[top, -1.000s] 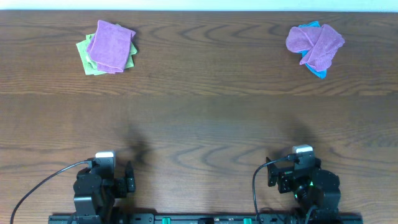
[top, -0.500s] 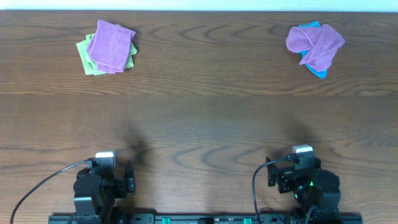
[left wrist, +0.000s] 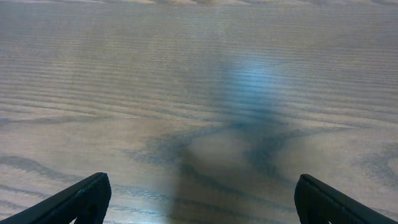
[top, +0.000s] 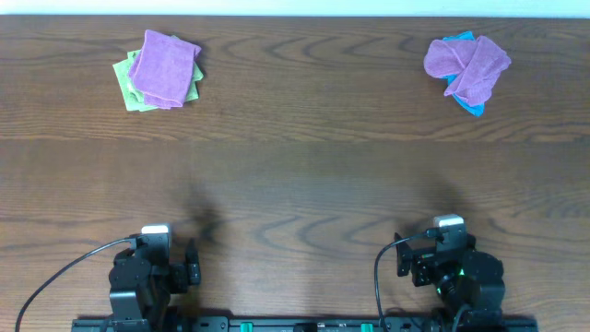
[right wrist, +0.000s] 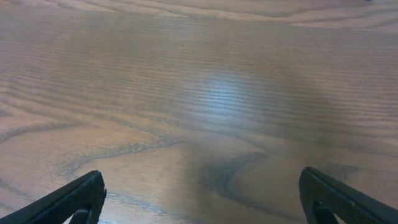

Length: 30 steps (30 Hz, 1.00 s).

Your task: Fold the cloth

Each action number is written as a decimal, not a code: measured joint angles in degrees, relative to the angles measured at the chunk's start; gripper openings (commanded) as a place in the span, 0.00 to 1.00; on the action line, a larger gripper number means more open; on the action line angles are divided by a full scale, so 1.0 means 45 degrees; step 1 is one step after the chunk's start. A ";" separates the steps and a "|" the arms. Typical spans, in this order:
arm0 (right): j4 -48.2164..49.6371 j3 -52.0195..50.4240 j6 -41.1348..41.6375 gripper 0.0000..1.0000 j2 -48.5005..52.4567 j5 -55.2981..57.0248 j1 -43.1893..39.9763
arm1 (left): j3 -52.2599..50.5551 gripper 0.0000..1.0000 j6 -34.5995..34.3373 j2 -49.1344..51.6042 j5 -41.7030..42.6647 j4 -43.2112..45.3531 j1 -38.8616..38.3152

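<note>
Two lilac cloths lie at the far edge of the table. A crumpled lilac cloth (top: 468, 63) sits at the far right on top of a bright blue cloth (top: 471, 103). Another lilac cloth (top: 163, 68), folded flat, rests at the far left on a lime-green cloth (top: 130, 89). My left gripper (left wrist: 199, 199) is open over bare wood at the near left, with nothing between its black fingertips (left wrist: 87, 198). My right gripper (right wrist: 199, 196) is open over bare wood at the near right, also with nothing in it. Both arms (top: 152, 272) (top: 452, 267) are far from the cloths.
The dark wooden table (top: 304, 175) stretches between the arms and the cloths. A black rail (top: 304, 325) and cables run along the near edge. A pale strip marks the table's far edge (top: 295, 7).
</note>
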 measured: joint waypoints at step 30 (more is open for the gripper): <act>-0.0510 0.8563 0.1185 0.99 0.9933 0.0627 -0.2419 | 0.0015 0.95 0.0000 0.0000 0.0000 -0.0010 0.0000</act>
